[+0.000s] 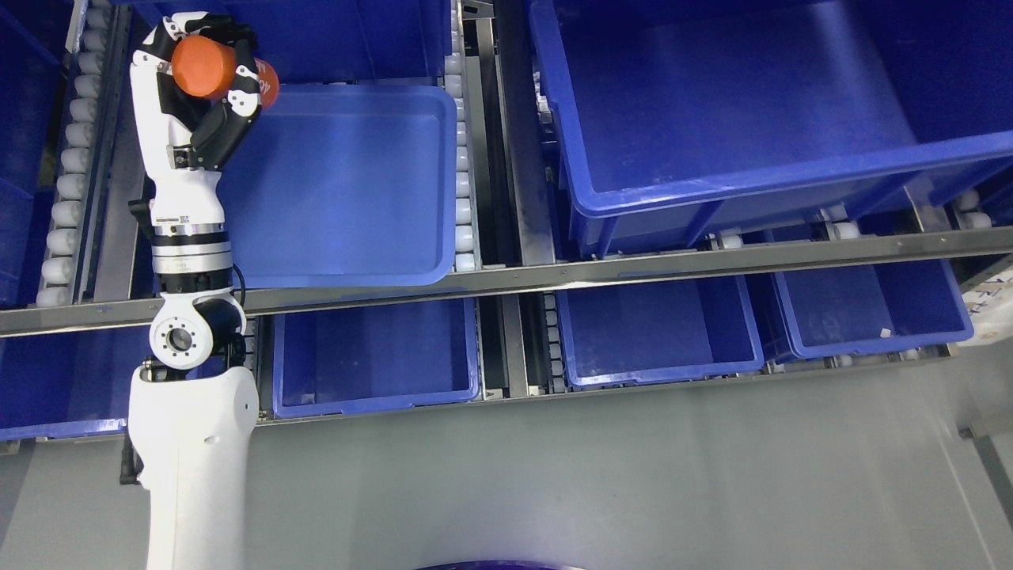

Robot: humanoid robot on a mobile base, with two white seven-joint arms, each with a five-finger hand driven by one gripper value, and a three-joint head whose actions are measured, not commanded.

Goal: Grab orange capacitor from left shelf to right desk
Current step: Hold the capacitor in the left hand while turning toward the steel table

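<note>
One orange capacitor (212, 68) sat gripped in the left hand (204, 87), its fingers (237, 99) curled round the cylinder, above the far left corner of a shallow blue tray (356, 190) on the upper shelf rail (506, 279). One large blue bin (752, 119) stood to the tray's right. Four smaller blue bins (657, 332) lay on the lower level, above grey floor (601, 475).
</note>
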